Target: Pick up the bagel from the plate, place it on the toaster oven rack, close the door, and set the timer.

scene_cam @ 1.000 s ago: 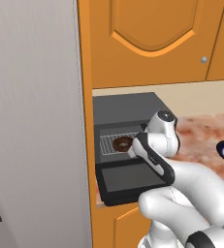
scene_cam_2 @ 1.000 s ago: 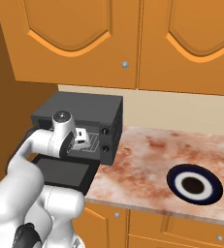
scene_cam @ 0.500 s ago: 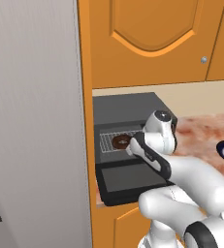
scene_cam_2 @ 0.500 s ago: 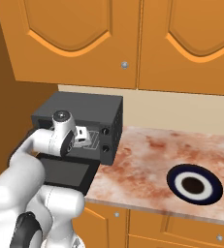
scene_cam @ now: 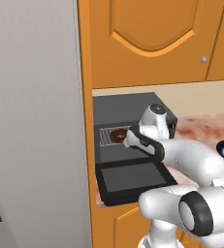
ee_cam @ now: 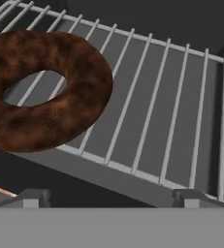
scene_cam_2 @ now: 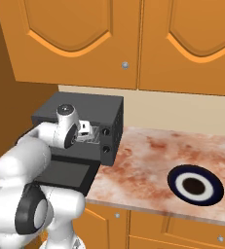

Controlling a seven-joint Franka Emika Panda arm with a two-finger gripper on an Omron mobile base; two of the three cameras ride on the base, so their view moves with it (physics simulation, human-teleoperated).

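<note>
Arm (scene_cam: 191, 160): glossy white shell, rounded tubular links that swell at each joint. Joints show dark charcoal-black rings between the white segments; largest one is a round black disc with a grey centre cap on the near joint (scene_cam: 196, 216), same feature on the other side (scene_cam_2: 30, 214). Wrist housing (scene_cam: 154, 118) white and barrel-shaped, topped by a small dark circular cap with a pale rim (scene_cam_2: 64, 109). Hand block (scene_cam_2: 84, 130) beyond the wrist is white, boxy, with small dark markings on its face. A dark band runs along the forearm link (scene_cam: 143, 144). No external cables or lettering can be made out.
</note>
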